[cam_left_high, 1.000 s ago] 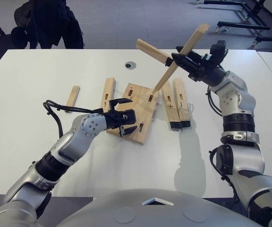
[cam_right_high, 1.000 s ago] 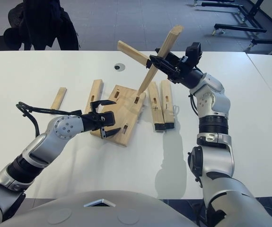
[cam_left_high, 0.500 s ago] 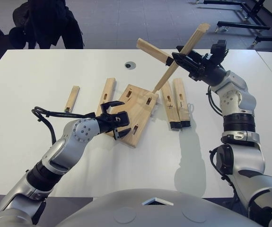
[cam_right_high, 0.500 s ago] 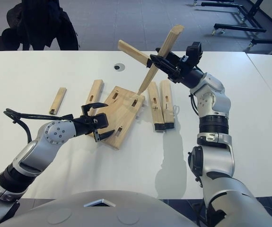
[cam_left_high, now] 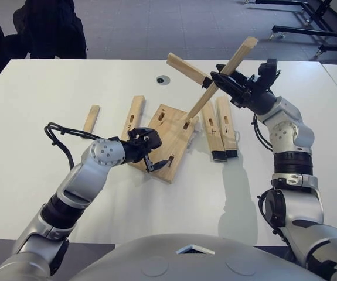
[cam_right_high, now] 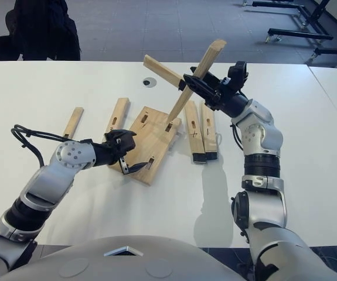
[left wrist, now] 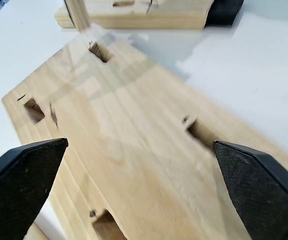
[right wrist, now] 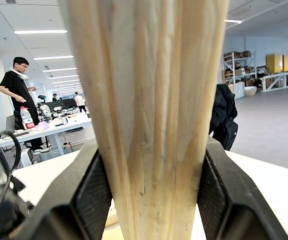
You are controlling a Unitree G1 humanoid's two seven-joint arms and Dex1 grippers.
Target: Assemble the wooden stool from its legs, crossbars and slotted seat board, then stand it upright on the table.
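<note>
The slotted seat board (cam_left_high: 169, 132) lies flat on the table (cam_left_high: 51, 93). My left gripper (cam_left_high: 149, 151) hovers open over its near-left edge, and the board (left wrist: 133, 130) spreads below between the two fingertips (left wrist: 23, 175). My right gripper (cam_left_high: 220, 81) is shut on a leg (cam_left_high: 230, 63) with a crossbar (cam_left_high: 186, 66) joined across it. That leg slants down, its lower end at a slot near the board's far-right corner (cam_left_high: 186, 123). In the right wrist view the leg (right wrist: 149, 100) is clamped between both fingers (right wrist: 81, 200).
Two legs (cam_left_high: 209, 130) (cam_left_high: 226, 126) lie side by side right of the board. Another leg (cam_left_high: 134, 114) and a short crossbar (cam_left_high: 90, 117) lie to its left. A round cable port (cam_left_high: 163, 80) sits in the table behind. A cable (cam_left_high: 60, 136) loops off my left forearm.
The leg's lower end stayed still half a second ago while the board shifted under it, and is now back at the slot. My left gripper turned at the wrist and the board shifted slightly beneath it.
</note>
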